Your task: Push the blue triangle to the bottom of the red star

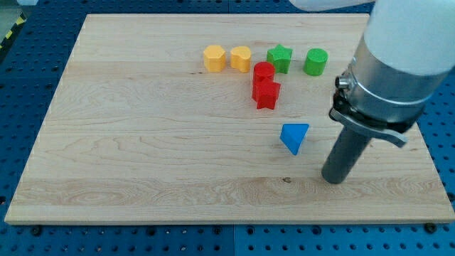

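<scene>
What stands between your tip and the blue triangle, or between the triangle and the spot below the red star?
Nothing visible. My tip sits right of the blue triangle with bare wood between; bare wood also lies between it and the red star.

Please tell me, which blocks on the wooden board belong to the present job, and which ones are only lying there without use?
Belonging to the job:
- blue triangle block
- red star block, up and to the view's left of the triangle
- my tip, at the view's right of the triangle and slightly lower, not touching

Only lying about:
- red cylinder block
- green star block
- green cylinder block
- yellow hexagon block
- second yellow block, shape unclear
</scene>
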{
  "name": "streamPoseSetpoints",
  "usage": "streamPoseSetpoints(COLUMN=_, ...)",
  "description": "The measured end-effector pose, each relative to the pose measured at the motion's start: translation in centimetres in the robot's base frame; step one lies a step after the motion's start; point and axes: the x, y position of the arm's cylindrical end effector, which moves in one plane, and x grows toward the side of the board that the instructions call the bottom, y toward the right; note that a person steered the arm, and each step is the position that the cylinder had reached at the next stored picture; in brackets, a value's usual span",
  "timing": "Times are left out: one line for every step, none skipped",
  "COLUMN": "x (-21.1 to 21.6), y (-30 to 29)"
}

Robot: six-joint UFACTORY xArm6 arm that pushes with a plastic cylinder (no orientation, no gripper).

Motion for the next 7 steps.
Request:
streamPoseSetpoints(x=-1.3, y=-3.2)
streamPoseSetpoints(x=-2.9, y=-4.1)
streamPoseSetpoints(x=-4.6, y=-4.1)
streamPoseSetpoints(x=-5.3, y=-4.1)
streamPoseSetpoints(x=-4.3, y=-3.2)
streamPoseSetpoints(x=-3.1, y=-0.3)
streamPoseSetpoints(x=-4.6, y=1.2)
